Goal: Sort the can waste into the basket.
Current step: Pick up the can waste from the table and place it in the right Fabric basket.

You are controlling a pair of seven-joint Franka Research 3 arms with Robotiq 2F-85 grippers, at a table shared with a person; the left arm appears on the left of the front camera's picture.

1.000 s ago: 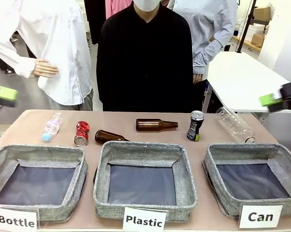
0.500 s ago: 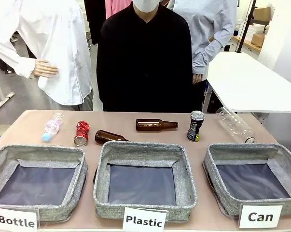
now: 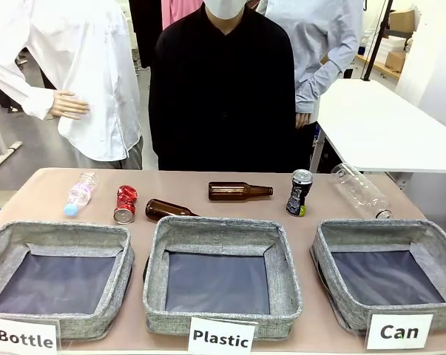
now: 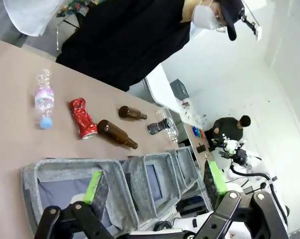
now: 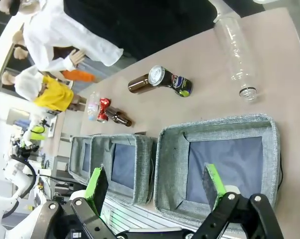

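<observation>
Left hand [image 4: 154, 181] hangs empty, fingers spread wide, above the surface [image 3: 186, 181]. The right hand [image 5: 154, 184], likewise spread and empty, hangs over the grey basket labelled "Can" [image 5: 214, 130]. The crushed red can [image 3: 125, 203] lies just beside a brown bottle [image 3: 167, 209]; the slim black can [image 3: 299, 192] stands behind that basket's far-left corner.

The far rim of the middle bin [image 3: 215, 225] hides part of the brown bottle [image 3: 166, 209] behind it. The left bin [image 3: 30, 235] beside it and the basket [image 3: 333, 240] on its other side are cut off by the picture's edges. The black can [image 3: 299, 192] carries print too small to read.
</observation>
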